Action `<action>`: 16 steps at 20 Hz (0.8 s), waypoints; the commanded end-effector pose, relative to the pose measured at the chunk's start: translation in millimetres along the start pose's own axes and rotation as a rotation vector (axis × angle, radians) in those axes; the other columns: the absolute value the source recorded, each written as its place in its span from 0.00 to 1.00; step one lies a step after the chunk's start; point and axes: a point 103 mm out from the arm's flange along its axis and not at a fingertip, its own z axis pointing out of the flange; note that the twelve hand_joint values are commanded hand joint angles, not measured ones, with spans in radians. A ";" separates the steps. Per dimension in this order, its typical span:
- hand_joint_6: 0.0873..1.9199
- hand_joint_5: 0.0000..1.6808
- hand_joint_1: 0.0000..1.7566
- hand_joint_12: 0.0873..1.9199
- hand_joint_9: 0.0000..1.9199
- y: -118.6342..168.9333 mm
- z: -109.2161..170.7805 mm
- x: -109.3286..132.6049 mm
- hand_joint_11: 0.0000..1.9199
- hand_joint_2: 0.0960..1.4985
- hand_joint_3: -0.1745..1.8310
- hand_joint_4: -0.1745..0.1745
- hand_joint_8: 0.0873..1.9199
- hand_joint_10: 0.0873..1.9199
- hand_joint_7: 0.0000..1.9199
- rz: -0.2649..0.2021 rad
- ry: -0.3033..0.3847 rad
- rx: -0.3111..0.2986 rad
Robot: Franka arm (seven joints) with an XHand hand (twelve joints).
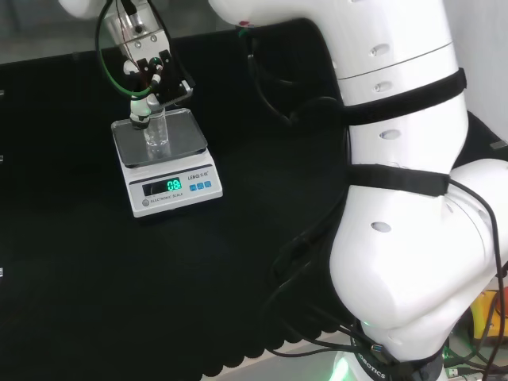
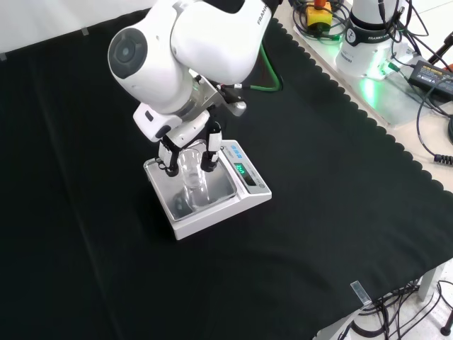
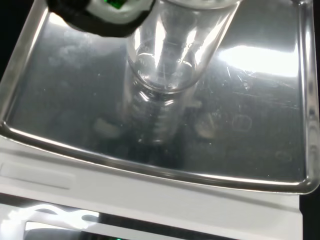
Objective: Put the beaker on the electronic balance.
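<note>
Black cloth [image 2: 318,212] covers the bench. Left of centre in the front view, the electronic balance [image 2: 212,195] carries the beaker [image 2: 192,173] upright on its steel pan, base apparently touching. The hand [image 2: 187,145] clamps its fingers around the beaker's upper part. Placement looks nearly done; releasing and withdrawing remain.

One beaker [image 2: 192,173], clear glass, upright. One electronic balance [image 2: 212,202], one steel pan. One hand [image 2: 185,134]. One table [image 2: 318,212], black cloth cover.
</note>
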 end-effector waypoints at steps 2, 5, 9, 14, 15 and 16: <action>0.05 0.35 0.41 0.56 0.57 -24.8 -32.5 -11.4 0.47 0.42 0.36 0.08 0.27 0.00 0.33 0.005 -0.017 -0.076; 0.00 0.30 0.34 0.61 0.50 -34.3 -46.8 -16.0 0.41 0.41 0.30 0.08 0.31 0.00 0.25 0.014 -0.029 -0.089; 0.00 0.27 0.29 0.63 0.47 -48.3 -61.7 -23.4 0.38 0.42 0.26 0.07 0.33 0.00 0.20 0.023 -0.009 -0.102; 0.00 0.26 0.28 0.63 0.46 -64.2 -74.3 -42.0 0.38 0.42 0.24 0.07 0.33 0.00 0.19 0.048 0.050 -0.131; 0.00 0.26 0.27 0.63 0.46 -66.2 -76.0 -46.6 0.37 0.42 0.24 0.07 0.33 0.00 0.19 0.055 0.058 -0.133; 0.00 0.26 0.27 0.63 0.46 -68.0 -77.5 -51.4 0.37 0.43 0.24 0.07 0.33 0.00 0.19 0.061 0.062 -0.134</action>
